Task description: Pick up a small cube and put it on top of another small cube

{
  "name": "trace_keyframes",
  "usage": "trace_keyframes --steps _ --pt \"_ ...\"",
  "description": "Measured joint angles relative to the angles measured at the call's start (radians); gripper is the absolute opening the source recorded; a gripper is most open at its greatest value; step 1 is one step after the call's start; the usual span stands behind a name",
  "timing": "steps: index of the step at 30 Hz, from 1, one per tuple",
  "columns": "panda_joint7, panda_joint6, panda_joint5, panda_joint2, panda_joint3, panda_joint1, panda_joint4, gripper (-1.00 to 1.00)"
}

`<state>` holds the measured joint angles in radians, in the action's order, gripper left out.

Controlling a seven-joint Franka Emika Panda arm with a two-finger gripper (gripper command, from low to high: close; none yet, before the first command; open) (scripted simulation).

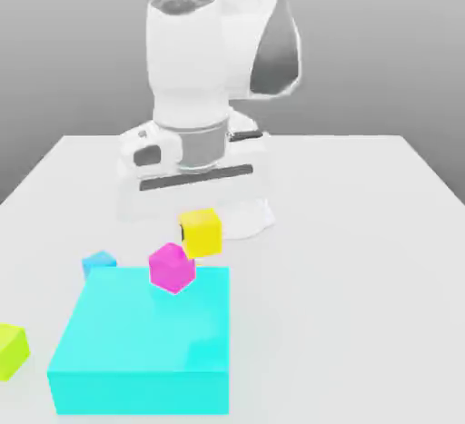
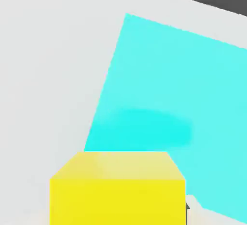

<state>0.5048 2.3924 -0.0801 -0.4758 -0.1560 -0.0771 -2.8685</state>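
Note:
The small bright-yellow cube (image 1: 201,231) hangs just under the white hand, and my gripper (image 1: 201,226) is shut on it. In the hand view the same yellow cube (image 2: 118,188) sits close in front of the camera, with a dark fingertip (image 2: 187,210) at its side. The magenta cube (image 1: 171,267) stands tilted at the far edge of the big cyan block (image 1: 145,345), just in front of the yellow cube and slightly toward the exterior view's left. The two small cubes look nearly touching.
The flat cyan block (image 2: 178,99) lies on the white table (image 1: 363,259) below the hand. A small light-blue cube (image 1: 98,261) rests beside the block's far corner on the exterior view's left. A lime cube (image 1: 11,350) sits at that view's left edge.

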Motion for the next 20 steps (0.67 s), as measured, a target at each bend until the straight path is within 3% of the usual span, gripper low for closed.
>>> trace_keyframes --steps 3,8,9,15,20 --pt "0.083 -0.006 -0.019 -0.051 0.009 -0.072 -0.044 -1.0" --pt "0.094 0.186 -0.022 0.094 0.003 -0.085 -0.091 -1.0" --pt "0.094 0.211 -0.023 0.114 0.003 -0.085 -0.096 1.0" --pt "0.094 0.224 -0.024 0.124 0.002 -0.086 -0.099 1.0" --pt "0.099 0.063 -0.025 -0.006 0.01 -0.087 -0.066 1.0"
